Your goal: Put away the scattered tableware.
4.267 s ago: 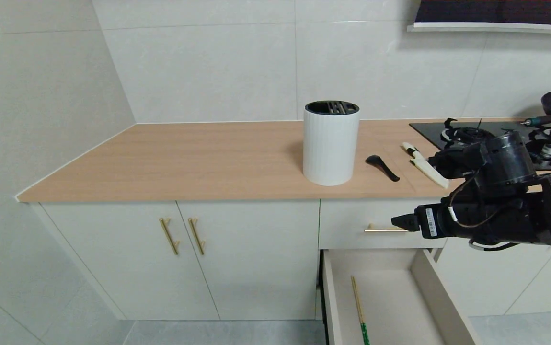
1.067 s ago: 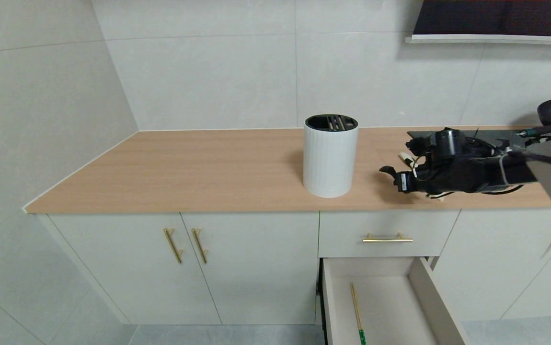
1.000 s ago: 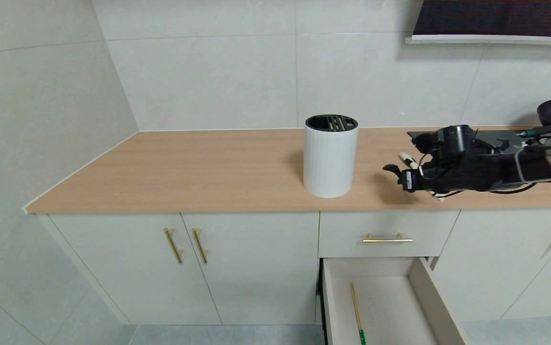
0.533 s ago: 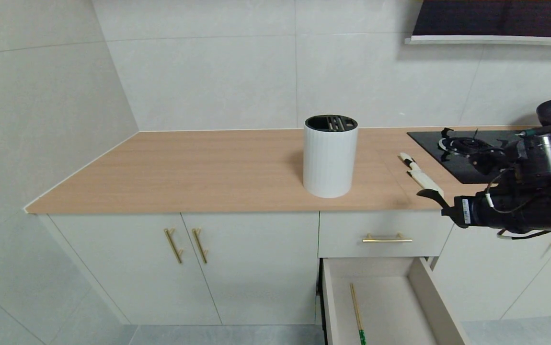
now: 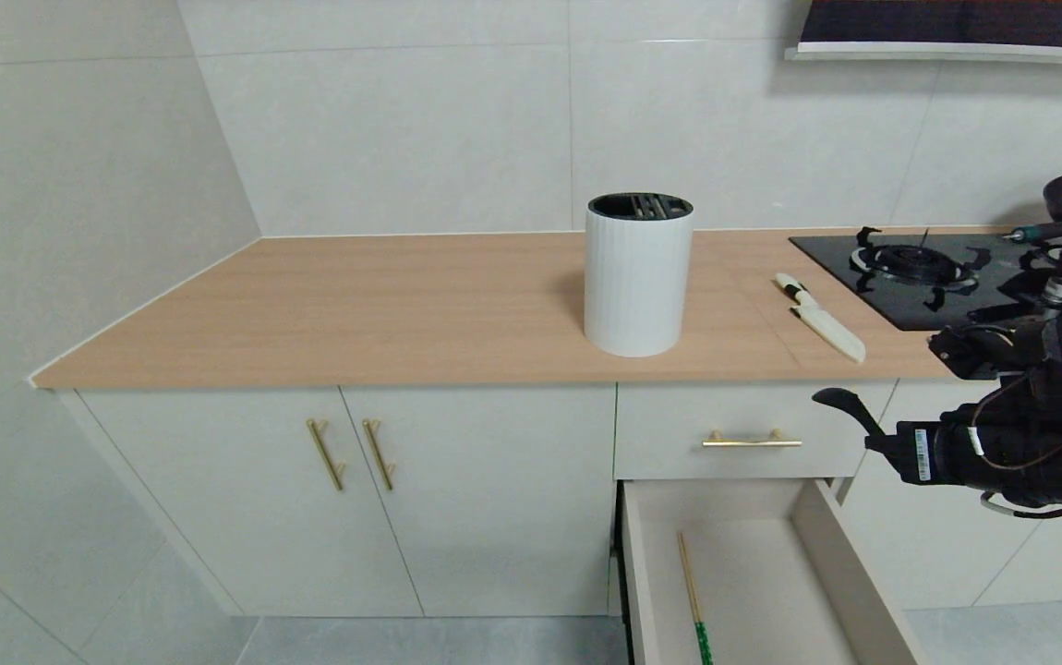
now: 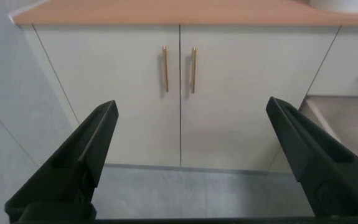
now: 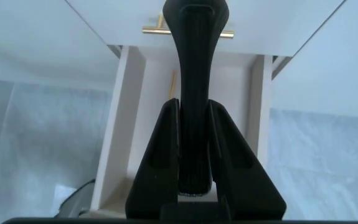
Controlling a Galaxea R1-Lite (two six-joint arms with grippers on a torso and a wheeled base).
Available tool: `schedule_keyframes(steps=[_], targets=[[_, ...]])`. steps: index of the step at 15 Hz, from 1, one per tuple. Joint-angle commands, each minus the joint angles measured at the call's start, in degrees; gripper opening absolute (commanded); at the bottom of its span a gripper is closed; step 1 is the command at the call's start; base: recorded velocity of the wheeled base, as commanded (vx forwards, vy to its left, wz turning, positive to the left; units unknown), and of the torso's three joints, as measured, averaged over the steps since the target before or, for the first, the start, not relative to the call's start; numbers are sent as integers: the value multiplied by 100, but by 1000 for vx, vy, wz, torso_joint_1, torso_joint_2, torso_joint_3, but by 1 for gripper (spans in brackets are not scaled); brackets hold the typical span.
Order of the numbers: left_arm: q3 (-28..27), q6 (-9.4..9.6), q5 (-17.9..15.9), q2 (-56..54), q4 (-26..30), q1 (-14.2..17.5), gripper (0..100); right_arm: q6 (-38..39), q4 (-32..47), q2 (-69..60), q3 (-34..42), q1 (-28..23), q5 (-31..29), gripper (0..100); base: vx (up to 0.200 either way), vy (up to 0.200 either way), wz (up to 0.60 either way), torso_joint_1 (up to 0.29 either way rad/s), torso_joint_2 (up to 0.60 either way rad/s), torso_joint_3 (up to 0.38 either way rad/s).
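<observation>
Right gripper (image 5: 873,441): fingers pinched on the handle of the black spoon (image 5: 840,405), bowl end sticking out ahead. Spoon is held in the air off the counter edge, at 4 o'clock from the white holder (image 5: 637,277). Open drawer (image 5: 826,545) lies below it, chopsticks (image 5: 690,582) inside. Knife (image 5: 822,319) lies on the countertop (image 5: 402,314), 3 o'clock from holder. Left gripper (image 6: 191,109): fingers (image 6: 79,155) spread wide, facing the cabinet doors (image 6: 241,93).

Wood counter (image 5: 356,314): white holder (image 5: 636,282) upright, mid-counter. Knife (image 5: 820,317) flat, between holder and hob (image 5: 910,277), apart from both. Hob at the right end. Open drawer (image 5: 826,554) below: chopsticks (image 5: 693,591) on its floor, near the left wall.
</observation>
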Motion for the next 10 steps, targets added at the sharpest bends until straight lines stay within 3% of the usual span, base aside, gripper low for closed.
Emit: schedule_keyframes(steps=[1, 10], targets=[[5, -1, 12, 0, -1, 4, 100, 1, -19, 62, 14, 5, 2, 0, 0, 0, 0, -188, 496, 295], [-4, -1, 4, 0, -1, -5, 100, 1, -28, 440, 49, 67, -7, 0, 0, 0, 0, -166, 481, 317]])
